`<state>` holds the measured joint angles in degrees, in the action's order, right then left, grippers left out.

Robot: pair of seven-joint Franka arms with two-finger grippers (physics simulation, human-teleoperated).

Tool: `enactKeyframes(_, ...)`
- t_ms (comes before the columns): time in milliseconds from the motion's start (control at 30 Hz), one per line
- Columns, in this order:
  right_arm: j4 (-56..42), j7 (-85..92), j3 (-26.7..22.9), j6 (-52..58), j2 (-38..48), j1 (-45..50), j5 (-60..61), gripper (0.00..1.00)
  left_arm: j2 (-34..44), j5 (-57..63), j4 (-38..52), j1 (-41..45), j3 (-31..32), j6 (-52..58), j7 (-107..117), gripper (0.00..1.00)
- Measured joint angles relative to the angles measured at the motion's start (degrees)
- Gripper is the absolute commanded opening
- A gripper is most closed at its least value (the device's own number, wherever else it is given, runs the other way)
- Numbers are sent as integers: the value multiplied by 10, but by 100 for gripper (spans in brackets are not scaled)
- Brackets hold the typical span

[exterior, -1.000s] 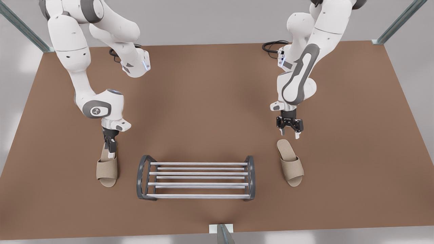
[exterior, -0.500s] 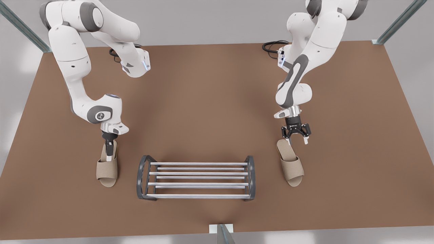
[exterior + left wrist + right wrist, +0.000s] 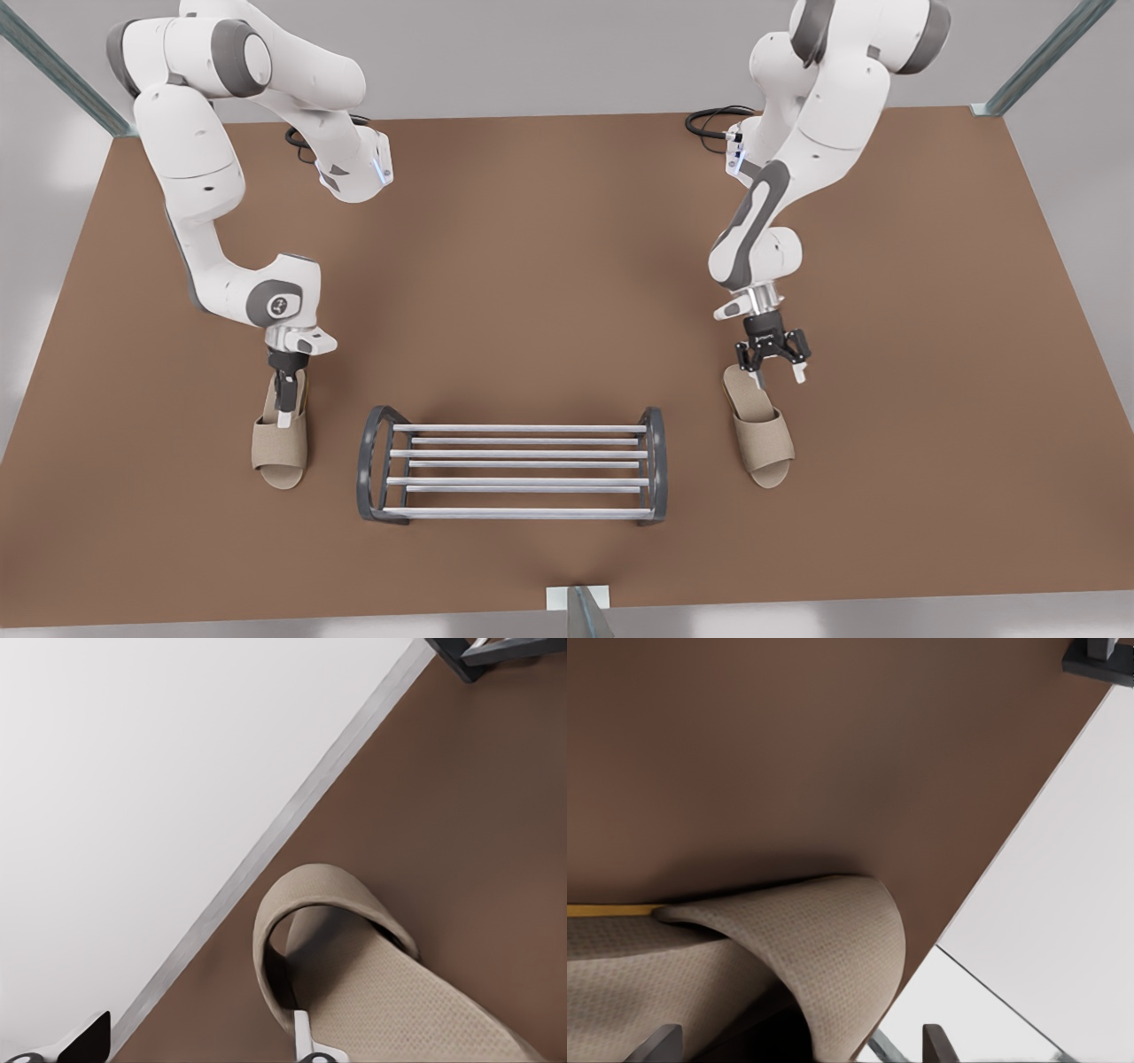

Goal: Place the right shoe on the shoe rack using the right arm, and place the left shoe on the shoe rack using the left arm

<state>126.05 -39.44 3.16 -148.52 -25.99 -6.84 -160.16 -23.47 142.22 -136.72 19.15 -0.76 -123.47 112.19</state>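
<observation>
- Shoe rack [image 3: 514, 454]: stands on the brown tabletop [image 3: 549, 266], towards the edge nearest the front-view camera, between the two slippers. No slipper is on its bars.
- Right shoe [image 3: 280, 452]: lies flat on the tabletop, just beside the rack's end on the front view's left, with its toe towards the near edge.
- Right end effector [image 3: 283, 412]: it is low over the right shoe's heel end, just behind the strap. In the right wrist view its fingers [image 3: 660, 1041] stand apart along the shoe [image 3: 824, 948], so it is open and grips nothing.
- Left shoe [image 3: 764, 439]: lies flat on the tabletop near the rack's end on the front view's right, slightly angled.
- Left end effector [image 3: 778, 377]: it is over the left shoe's heel, spread wide and gripping nothing. In the left wrist view one finger [image 3: 303, 1036] is at the insole [image 3: 372, 992], and the other is outside the shoe.
</observation>
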Motion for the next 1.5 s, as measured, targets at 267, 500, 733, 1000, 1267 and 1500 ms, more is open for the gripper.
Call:
enactKeyframes(267,6,-14,-1,72,-21,7,-25,100,-25,2,37,10,-19,18,-36,100)
enactKeyframes(500,-2,-22,-1,98,-34,7,-54,100,-60,3,71,15,-20,30,-72,100)
enactKeyframes(733,-7,-28,-2,107,-39,7,-58,60,-70,2,106,15,-26,-10,-96,100)
enactKeyframes(1000,-4,-31,-2,110,-29,7,-58,46,-94,3,140,14,-38,-50,-114,100)
enactKeyframes(1267,-6,-25,-2,109,-26,7,-58,21,-109,8,160,15,-39,-77,-121,100)
enactKeyframes(1500,-4,-13,0,96,29,7,-58,21,-108,21,185,15,-46,-117,-125,97)
